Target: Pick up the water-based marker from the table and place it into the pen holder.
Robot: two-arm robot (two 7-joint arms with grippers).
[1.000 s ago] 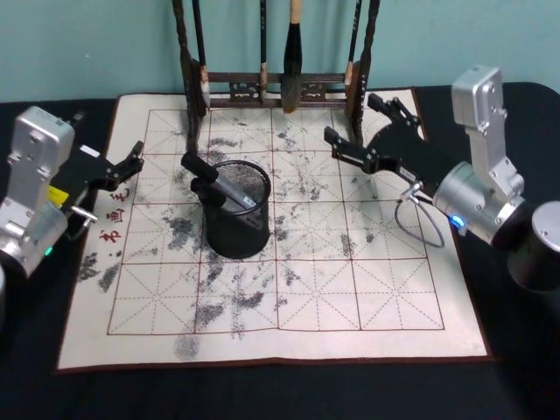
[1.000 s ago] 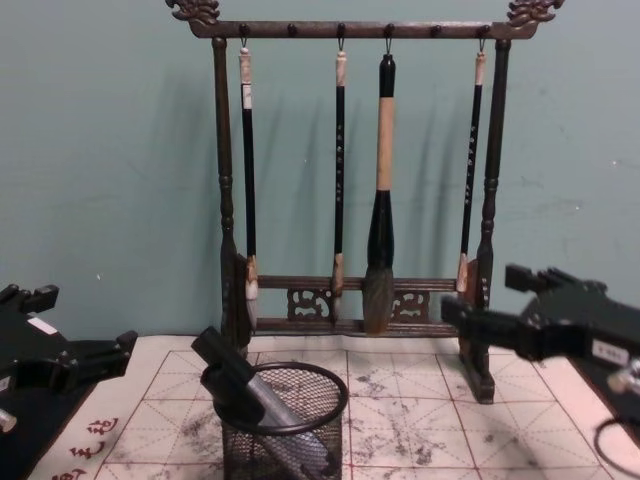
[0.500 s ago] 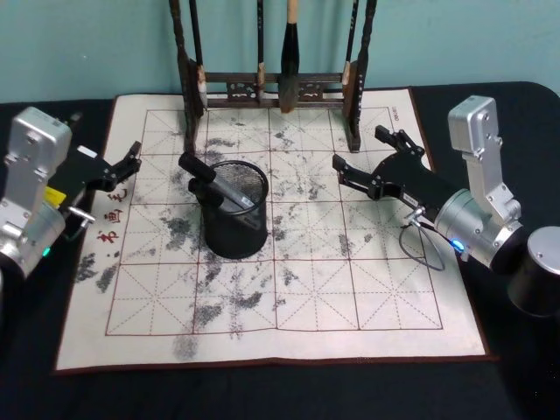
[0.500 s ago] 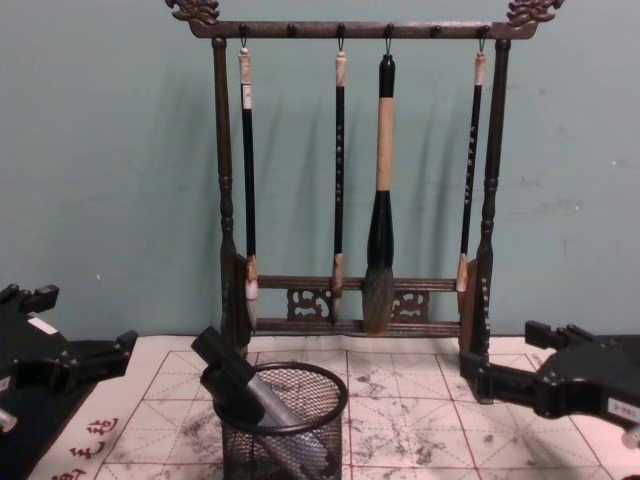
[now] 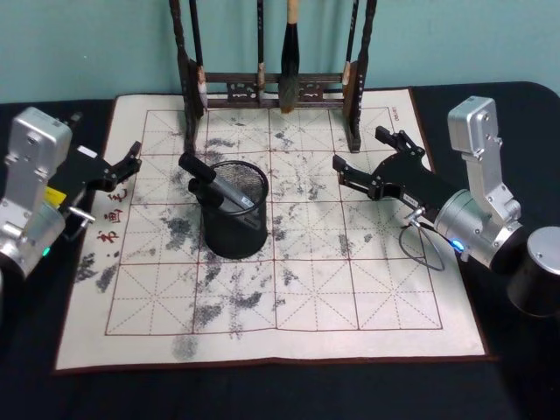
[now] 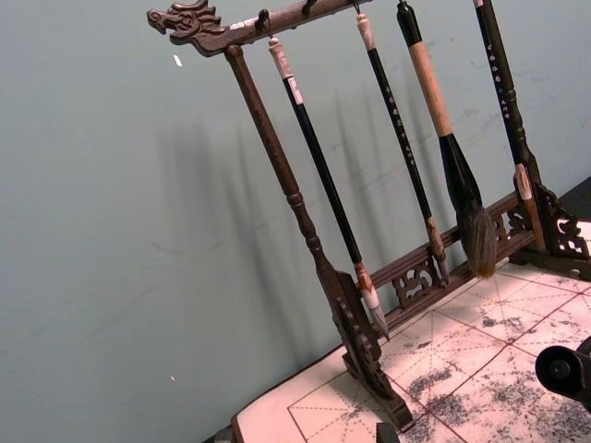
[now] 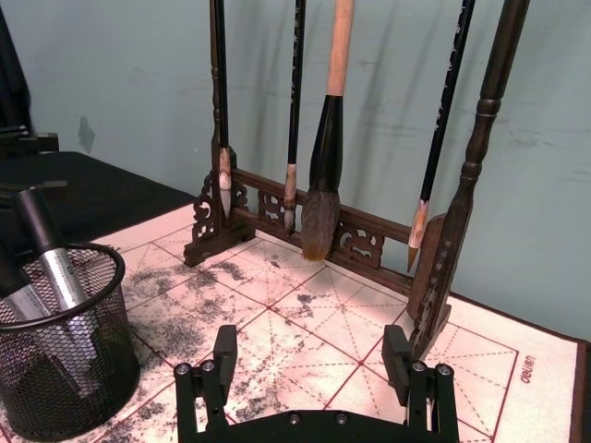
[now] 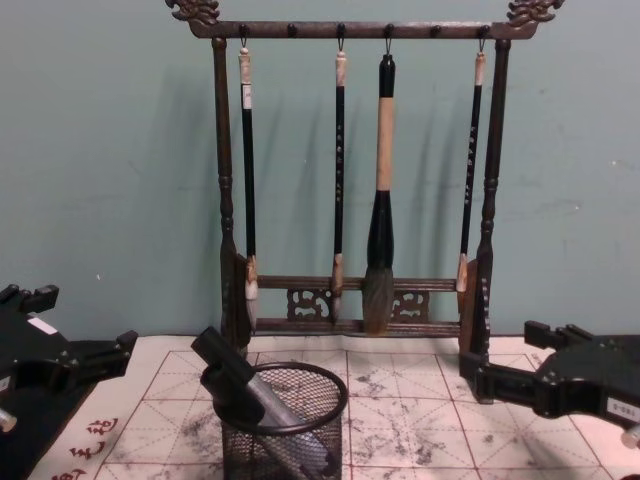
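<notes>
We find the marker (image 5: 219, 187) leaning in the mesh cup (image 5: 234, 220), cap toward ten o'clock. Right gripper (image 5: 371, 159) hovers at the cup's three o'clock, jaws apart, empty; left gripper (image 5: 127, 161) idles at nine, jaws apart. Placement looks done; next, only parking.

The table (image 5: 367, 289) carries the pen holder (image 5: 236, 210) and, at its far edge, a brush rack (image 5: 276, 87), seemingly on the mat.
</notes>
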